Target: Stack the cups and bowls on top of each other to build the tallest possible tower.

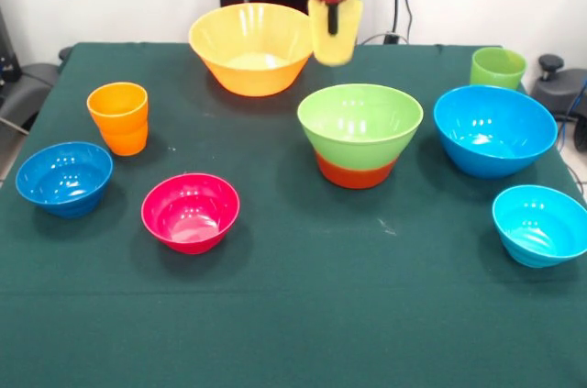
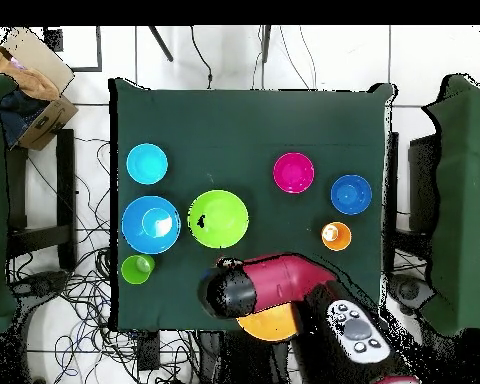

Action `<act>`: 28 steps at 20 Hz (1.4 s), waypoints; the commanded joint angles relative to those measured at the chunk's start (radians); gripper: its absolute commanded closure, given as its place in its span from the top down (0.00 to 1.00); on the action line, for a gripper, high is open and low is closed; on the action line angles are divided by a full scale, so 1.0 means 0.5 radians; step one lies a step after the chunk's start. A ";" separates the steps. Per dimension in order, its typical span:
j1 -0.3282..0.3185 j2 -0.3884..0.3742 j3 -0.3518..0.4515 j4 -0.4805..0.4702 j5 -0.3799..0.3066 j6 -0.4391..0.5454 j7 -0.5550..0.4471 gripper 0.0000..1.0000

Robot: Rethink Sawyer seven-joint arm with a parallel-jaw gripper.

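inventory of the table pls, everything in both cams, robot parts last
big bowls: 2; yellow-orange bowl at the far edge in the front view, big blue bowl at that view's right.
stacked bowls: 2; light green bowl nested on the orange-red bowl, mid-table.
small bowls: 3; magenta bowl near centre-left, dark blue bowl at left, cyan bowl at right.
cups on the table: 2; orange cup at left, green cup far right.
held cup: 1; pale yellow cup, in the air between the yellow-orange bowl and the stack.
table: 1; dark green cloth.
arm: 1; red and black.
tool: 1; shut on the pale yellow cup.
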 commanded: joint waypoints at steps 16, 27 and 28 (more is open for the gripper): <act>-0.272 -0.529 0.417 0.478 1.018 0.131 -0.011 0.00; -0.708 -0.477 0.832 0.491 0.715 -0.109 -0.190 0.00; -0.744 -0.500 0.898 0.506 0.728 -0.120 -0.185 0.00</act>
